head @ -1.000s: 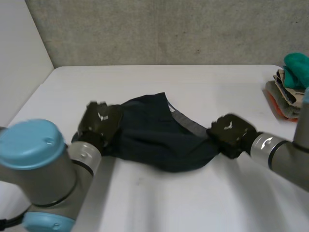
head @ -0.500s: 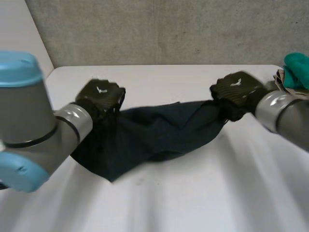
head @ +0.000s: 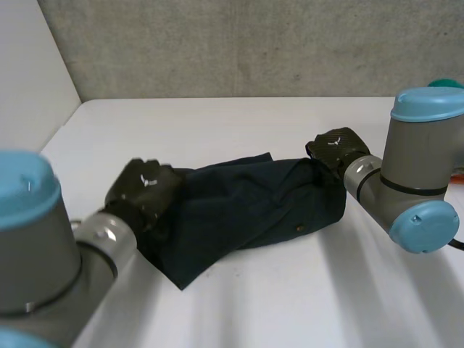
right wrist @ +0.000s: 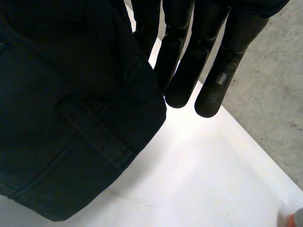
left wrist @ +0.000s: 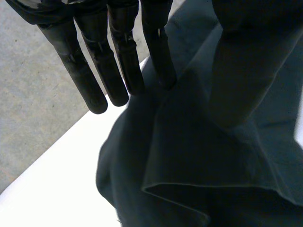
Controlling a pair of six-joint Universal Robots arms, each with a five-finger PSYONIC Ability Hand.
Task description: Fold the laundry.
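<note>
Left hand (head: 141, 190) sits at one end of the navy shorts (head: 246, 206). Its own wrist view shows straight fingers (left wrist: 120, 71) on one side of a raised flap and the thumb (left wrist: 244, 71) on the other, but it has loosened its pinch on the cloth. The right hand (head: 335, 147) is at the opposite end, the waistband end to judge by the belt loop (right wrist: 92, 130). Its fingers (right wrist: 189, 71) reach straight out past the cloth's edge with the fabric drawn up against them, and it looks clamped there, though its thumb is lost in the dark cloth. Between the two hands the shorts lie as a long band on the white tabletop (head: 217, 123), slanting from a loose corner near the left arm up to the right hand. They seem already doubled lengthwise: the left wrist view shows one layer lying over another with a clean folded edge. So the first fold looks done, or nearly so. What remains, as I judge it, is to let both ends settle flat, smooth the creases running through the middle, square off the corner that pokes out at the left end, and then bring one end over the other to make a compact packet. The left hand has loosened its hold but the right has not let go, so none of that has begun.
</note>
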